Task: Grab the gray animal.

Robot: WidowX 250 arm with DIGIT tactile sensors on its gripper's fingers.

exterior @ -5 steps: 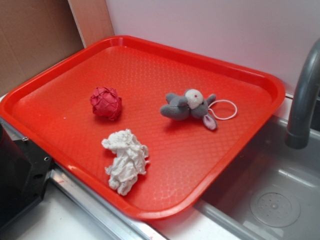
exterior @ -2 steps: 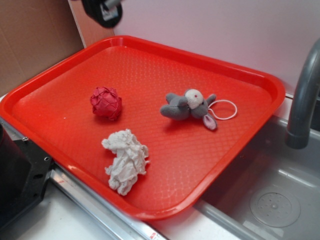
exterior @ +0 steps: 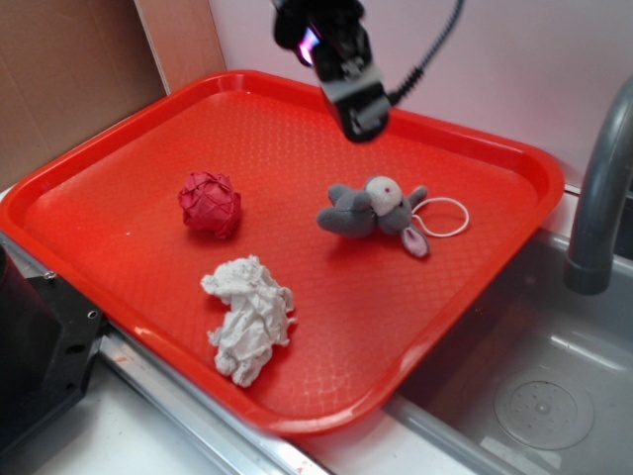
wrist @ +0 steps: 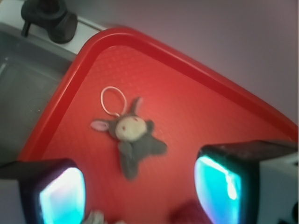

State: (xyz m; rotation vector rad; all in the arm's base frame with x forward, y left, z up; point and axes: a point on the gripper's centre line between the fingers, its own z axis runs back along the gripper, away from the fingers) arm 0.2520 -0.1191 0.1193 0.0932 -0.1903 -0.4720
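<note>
Gray animal [exterior: 371,210] lies flat on the red tray [exterior: 514,163], toward the tray's far right part, near the sink side, with its thin white loop cord [exterior: 442,217] trailing off beside its pink-lined ear. The pincer [exterior: 358,117] hangs in the air above the tray's far rim, clear of the toy and touching nothing; in the wrist view its two glowing pads [wrist: 218,183] stand wide apart with the toy [wrist: 132,136] framed between and beyond them, so it is released and empty. The step in hand looks like the approach. To do it well, I would bring the pincer down centred over the plump gray body rather than the limbs or the cord, turn the wrist so the pads close across the narrower width of the torso, and descend low enough to bite into the stuffing without pressing hard on the tray. The plush is soft and fuzzy and should compress and hold well; its off-white face is rounder and firmer-looking. The tray is hard plastic with a fine pebbled weave. The red faceted paper ball [exterior: 210,204] and the crumpled white wad of cloth [exterior: 248,317] sit well apart from the toy, so neither should interfere.
</note>
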